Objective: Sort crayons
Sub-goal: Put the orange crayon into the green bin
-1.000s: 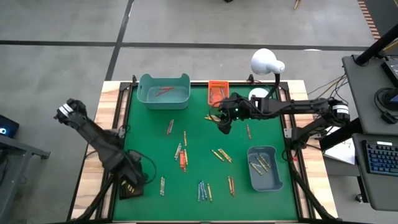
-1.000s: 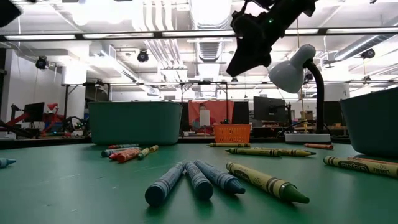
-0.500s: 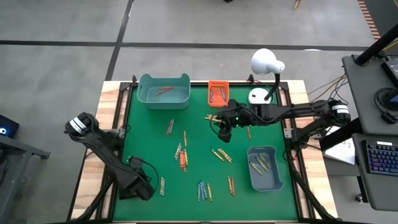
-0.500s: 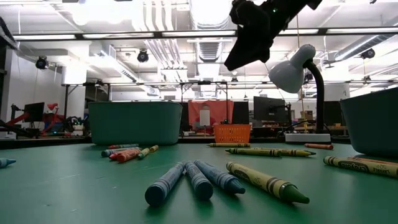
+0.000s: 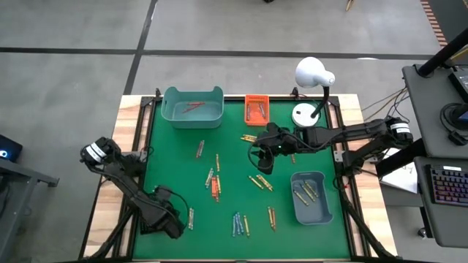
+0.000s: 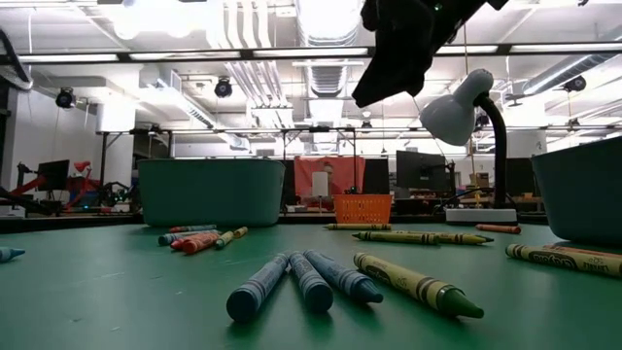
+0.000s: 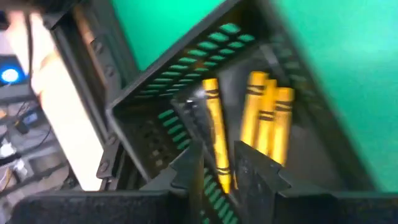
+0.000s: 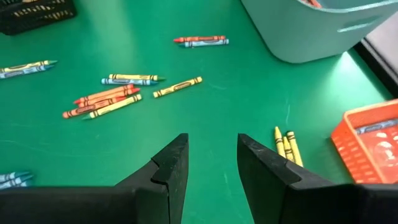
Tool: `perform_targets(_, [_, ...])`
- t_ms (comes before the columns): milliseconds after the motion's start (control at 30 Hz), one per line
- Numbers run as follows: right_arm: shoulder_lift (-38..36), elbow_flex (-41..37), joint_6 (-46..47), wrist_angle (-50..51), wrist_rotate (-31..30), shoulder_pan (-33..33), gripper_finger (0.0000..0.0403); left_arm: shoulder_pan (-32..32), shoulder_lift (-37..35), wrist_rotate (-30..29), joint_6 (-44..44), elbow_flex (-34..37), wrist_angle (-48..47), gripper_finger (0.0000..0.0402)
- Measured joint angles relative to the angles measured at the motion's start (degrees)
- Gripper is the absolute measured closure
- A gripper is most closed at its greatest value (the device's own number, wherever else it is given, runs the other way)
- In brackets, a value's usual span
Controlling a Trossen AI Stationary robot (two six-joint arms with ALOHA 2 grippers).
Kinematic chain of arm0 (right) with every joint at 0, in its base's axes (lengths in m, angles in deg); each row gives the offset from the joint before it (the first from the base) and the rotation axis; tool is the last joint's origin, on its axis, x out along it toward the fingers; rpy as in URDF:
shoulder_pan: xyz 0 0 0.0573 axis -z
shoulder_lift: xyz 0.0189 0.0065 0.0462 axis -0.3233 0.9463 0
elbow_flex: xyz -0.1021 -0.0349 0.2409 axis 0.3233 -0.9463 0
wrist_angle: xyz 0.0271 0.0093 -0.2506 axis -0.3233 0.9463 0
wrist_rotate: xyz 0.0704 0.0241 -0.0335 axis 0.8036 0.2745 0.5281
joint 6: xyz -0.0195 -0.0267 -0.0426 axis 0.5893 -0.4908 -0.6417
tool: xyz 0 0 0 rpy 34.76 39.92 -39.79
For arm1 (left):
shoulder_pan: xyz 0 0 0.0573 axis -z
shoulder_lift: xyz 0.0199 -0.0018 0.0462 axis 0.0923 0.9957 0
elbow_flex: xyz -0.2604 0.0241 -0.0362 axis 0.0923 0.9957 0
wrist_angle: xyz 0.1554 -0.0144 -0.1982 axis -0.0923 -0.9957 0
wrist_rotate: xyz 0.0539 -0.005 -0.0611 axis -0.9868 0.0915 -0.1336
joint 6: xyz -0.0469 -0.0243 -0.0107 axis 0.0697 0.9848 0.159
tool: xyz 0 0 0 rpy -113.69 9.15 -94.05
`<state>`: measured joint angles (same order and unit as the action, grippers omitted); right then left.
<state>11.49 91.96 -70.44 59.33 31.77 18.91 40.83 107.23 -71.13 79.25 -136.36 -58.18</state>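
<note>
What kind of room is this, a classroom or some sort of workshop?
Most likely a robotics lab or workshop. Two robot arms work over a green table strewn with crayons, exposed ducts and strip lights run overhead, and benches with monitors fill the background.

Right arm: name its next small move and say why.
Probably move the right gripper toward the yellow crayons lying mid-table near the blue-gray bin. Its jaws stand open and empty above bare green mat, and it is already moving that way.
</note>
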Motion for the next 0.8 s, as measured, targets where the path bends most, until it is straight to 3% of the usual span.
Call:
perform_targets(133, [0.0,-0.81,3.29,0.0,0.01,-0.22,0.0278,-0.02,-0.02,-6.1,-3.1,-4.54,-0.02,0.0333])
perform_targets(433, [0.0,-3.28,11.67,-6.4,-0.04,-0.18,0.0278,-0.29,-0.09,-25.82,-14.27,-14.82,-1.82,0.0334])
perform_targets(800, [7.07,-3.23,18.35,-9.73,0.11,-2.58,0.0278,-4.34,-0.09,-31.54,-31.23,-14.46,-2.08,0.0334])
